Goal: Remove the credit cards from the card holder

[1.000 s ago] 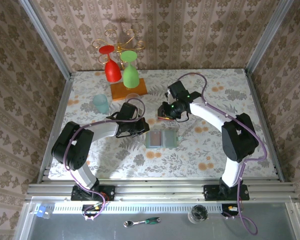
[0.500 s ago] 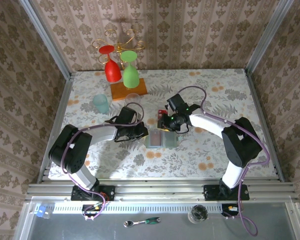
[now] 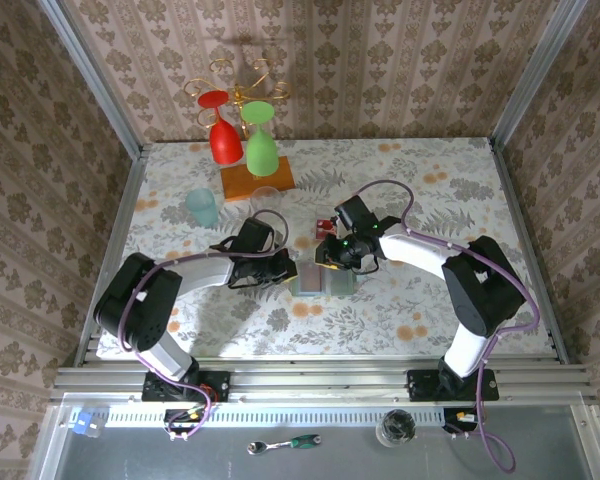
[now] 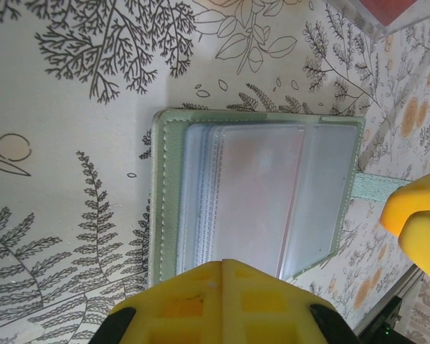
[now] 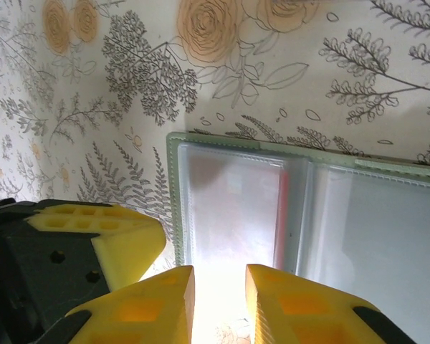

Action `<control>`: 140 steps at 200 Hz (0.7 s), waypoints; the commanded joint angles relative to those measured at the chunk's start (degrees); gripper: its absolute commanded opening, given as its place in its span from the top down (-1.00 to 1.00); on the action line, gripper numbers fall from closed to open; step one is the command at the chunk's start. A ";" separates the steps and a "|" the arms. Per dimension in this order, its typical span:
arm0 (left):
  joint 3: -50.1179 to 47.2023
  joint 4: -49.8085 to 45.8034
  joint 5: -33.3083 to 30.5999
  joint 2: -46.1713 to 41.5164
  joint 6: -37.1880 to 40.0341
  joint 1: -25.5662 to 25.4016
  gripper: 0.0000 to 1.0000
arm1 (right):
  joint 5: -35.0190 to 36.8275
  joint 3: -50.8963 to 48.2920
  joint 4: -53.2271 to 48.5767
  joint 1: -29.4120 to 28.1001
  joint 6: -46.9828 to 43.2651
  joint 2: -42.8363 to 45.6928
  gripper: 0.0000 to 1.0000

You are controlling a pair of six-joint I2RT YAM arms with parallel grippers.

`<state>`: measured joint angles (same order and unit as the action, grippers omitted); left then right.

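1. Your card holder lies opened flat on the tabletop between the two arms, with its cloudy pocket panels facing up.
2. Your left jaws are shut tight, yellow fingertips pressed together with nothing between them. They sit over one edge of the card holder. I judge they are there to pin it down, though I cannot confirm that they touch it.
3. Your right jaws stand at a narrow gap, with the fingertips poised over the near edge of one pocket panel. Nothing shows gripped between them, and glare hides what lies directly under the gap.
4. Through that pocket the right wrist view gives a pinkish tint and a thin red edge beside the fold. I take that for at least one of the cards, tucked inside and not yet out.
5. In the top view a small red piece lies on the tabletop just beyond the card holder. It may be a card already removed, but it is too small to be sure.
6. By my reading, you are partway at best. The card holder is open and steadied, but a card remains in its pocket. You have yet to catch that card's edge, slide it clear and set it down. Any cards in the other panel would need the same.
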<state>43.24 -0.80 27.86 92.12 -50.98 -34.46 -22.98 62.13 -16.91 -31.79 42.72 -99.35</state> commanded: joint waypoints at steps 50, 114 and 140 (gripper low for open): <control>-1.23 -1.62 1.24 -1.21 -0.52 -0.17 1.00 | -2.50 0.23 0.99 -0.55 0.68 -1.78 0.49; -0.03 -4.85 0.07 1.77 -0.17 -0.26 1.00 | -4.00 0.05 1.96 -0.64 1.12 -4.12 0.49; 0.25 -4.40 0.70 2.73 -0.17 -0.26 1.00 | -4.74 0.12 2.70 -0.82 1.62 -4.80 0.49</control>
<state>42.78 -3.62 28.27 93.54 -51.00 -34.48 -25.87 62.13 -15.55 -32.16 43.57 -103.26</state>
